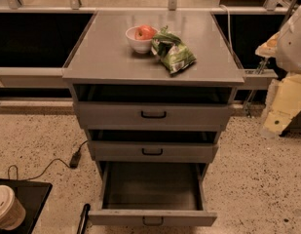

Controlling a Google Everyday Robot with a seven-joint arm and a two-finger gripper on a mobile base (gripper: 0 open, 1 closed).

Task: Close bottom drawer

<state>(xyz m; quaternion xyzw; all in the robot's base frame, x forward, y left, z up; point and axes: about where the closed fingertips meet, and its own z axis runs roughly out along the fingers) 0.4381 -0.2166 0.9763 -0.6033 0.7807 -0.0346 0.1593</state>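
Observation:
The bottom drawer of the grey metal cabinet is pulled far out toward me. Its deep grey box looks empty, and its small black loop handle sits at the frame's lower edge. The middle drawer and the top drawer stand further in, each with a dark gap above it. My gripper, with pale yellowish and white arm parts, is at the right edge. It is higher than the top drawer and well apart from the cabinet, touching no drawer.
On the cabinet top stand a white bowl with a red apple and a green snack bag. A black cable and plug lie on the floor at left. A paper cup sits on a black tray at lower left.

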